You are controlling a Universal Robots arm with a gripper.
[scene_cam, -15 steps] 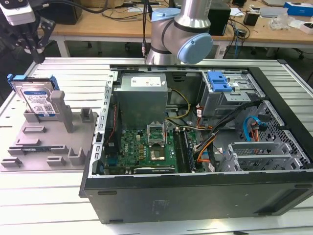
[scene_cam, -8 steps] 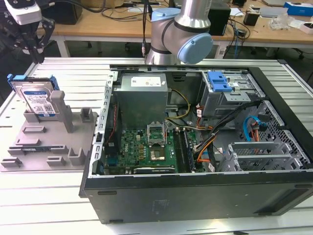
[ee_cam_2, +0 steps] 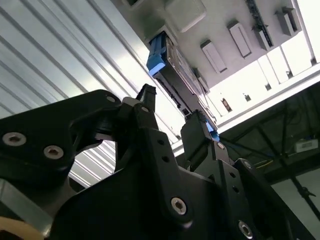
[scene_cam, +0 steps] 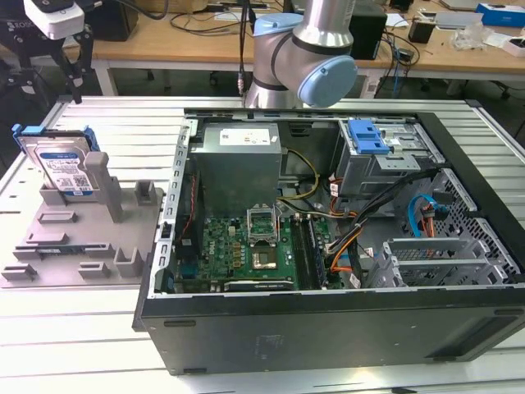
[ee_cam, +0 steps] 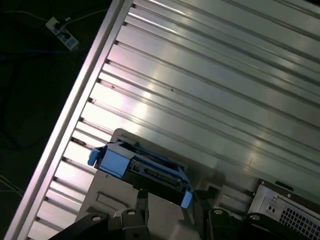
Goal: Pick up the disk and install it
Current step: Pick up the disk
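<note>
Alignment matters, we judge: the gripper, spread wide and empty, hovers above the disk standing on edge in the grey holder at the exterior view's left, and should straddle its blue frame squarely.

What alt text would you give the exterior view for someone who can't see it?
The disk stands on edge in a grey holder at the exterior view's left, with the arm's open hand above it and apart from it. To the view's right, an open computer case lies on the ribbed metal table, its circuit board exposed.
</note>
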